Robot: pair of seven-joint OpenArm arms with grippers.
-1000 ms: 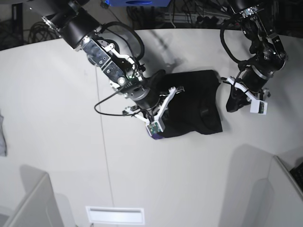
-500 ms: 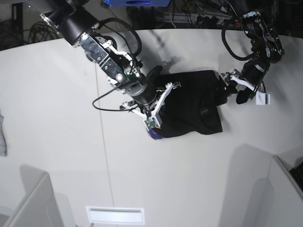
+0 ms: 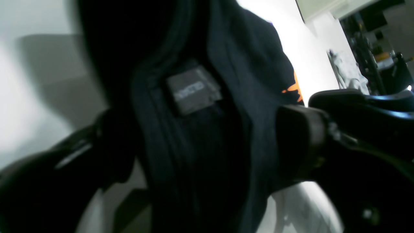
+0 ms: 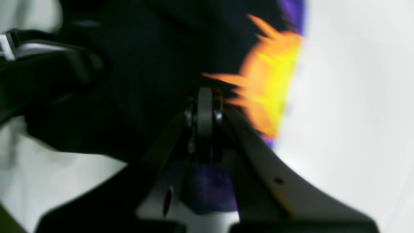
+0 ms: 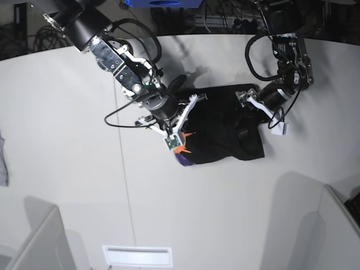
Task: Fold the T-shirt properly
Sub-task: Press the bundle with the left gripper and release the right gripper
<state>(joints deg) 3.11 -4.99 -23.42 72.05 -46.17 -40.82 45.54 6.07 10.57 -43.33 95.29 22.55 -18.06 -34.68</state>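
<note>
The black T-shirt (image 5: 225, 126) lies folded in a bundle at the table's middle. Its orange-yellow and purple print (image 5: 183, 151) peeks out at its lower left corner. My right gripper (image 5: 179, 117) is above the bundle's left edge, shut and empty beside the print (image 4: 268, 74). My left gripper (image 5: 247, 109) is at the bundle's right end. In the left wrist view it (image 3: 197, 152) is open, its fingers (image 3: 297, 145) standing apart on either side of the collar with its grey label (image 3: 194, 89).
A grey cloth scrap (image 5: 3, 163) lies at the table's far left edge. White bin walls stand at the bottom left (image 5: 39, 242) and bottom right (image 5: 337, 225). A white slot (image 5: 136, 256) sits at the front edge.
My left gripper moved left from beside the T-shirt onto its right end. My right gripper shifted up and left without the cloth, and the orange print came into view.
</note>
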